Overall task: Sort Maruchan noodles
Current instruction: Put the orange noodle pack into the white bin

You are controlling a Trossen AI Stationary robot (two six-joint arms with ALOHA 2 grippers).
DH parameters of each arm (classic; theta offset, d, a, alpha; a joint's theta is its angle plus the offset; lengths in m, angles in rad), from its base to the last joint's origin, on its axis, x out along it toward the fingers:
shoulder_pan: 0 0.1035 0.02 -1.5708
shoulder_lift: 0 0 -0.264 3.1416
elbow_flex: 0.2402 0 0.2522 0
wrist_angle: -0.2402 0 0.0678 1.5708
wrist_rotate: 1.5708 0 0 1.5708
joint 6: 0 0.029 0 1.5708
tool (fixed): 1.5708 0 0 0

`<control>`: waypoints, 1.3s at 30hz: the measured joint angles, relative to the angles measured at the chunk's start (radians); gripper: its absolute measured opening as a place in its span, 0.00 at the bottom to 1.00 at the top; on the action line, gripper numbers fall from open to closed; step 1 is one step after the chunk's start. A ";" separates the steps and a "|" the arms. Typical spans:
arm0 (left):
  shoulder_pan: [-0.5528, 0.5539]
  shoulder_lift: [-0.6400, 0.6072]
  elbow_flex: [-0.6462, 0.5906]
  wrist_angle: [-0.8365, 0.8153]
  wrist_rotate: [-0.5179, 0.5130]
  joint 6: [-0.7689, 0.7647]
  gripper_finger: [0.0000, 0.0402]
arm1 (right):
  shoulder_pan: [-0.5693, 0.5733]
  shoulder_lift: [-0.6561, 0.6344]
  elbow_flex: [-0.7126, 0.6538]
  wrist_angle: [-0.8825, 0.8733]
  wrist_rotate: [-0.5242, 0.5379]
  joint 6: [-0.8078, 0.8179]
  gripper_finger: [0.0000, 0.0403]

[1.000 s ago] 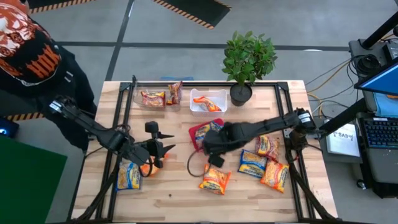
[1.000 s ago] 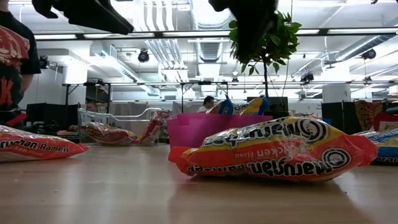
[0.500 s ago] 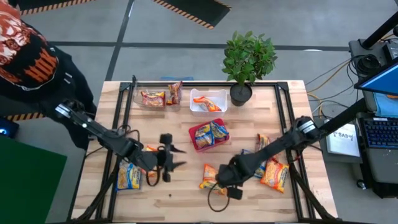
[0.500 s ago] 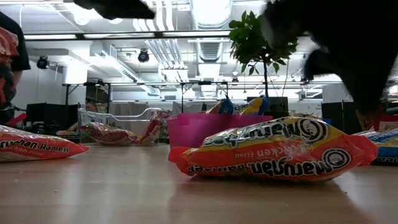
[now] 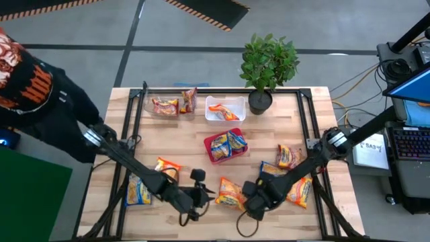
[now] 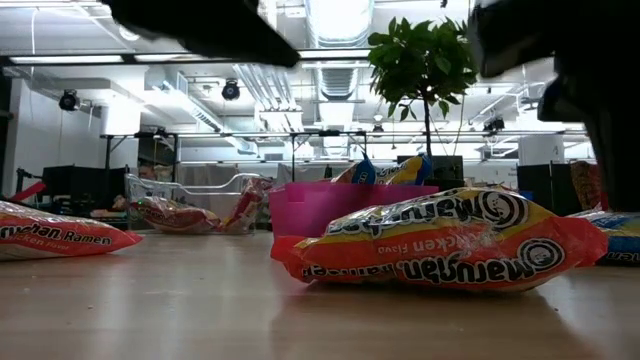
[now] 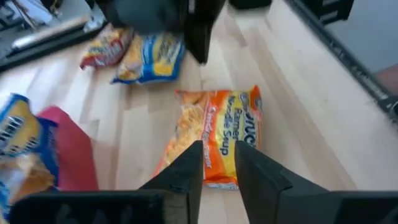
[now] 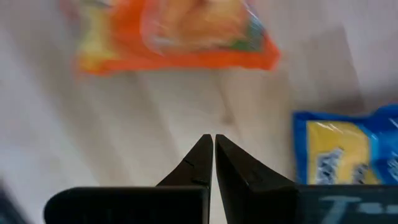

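On table (image 5: 188, 144) — three trays (image 5: 226, 109).

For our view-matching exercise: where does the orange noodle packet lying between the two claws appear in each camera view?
High: orange packet, front centre.
Low: large, right of centre.
Left wrist: centre.
Right wrist: top edge.
Shared landmark: red tray behind it; absent from right wrist.
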 joint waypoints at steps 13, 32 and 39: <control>-0.004 0.187 0.026 0.126 0.027 -0.099 0.04 | 0.021 -0.064 -0.034 0.156 0.285 0.137 0.02; 0.043 0.294 0.026 0.255 0.015 -0.105 0.00 | 0.035 -0.078 -0.234 0.397 0.188 0.419 0.60; 0.043 0.328 0.026 0.262 0.012 -0.124 0.00 | 0.035 -0.078 -0.350 0.704 0.262 0.428 0.68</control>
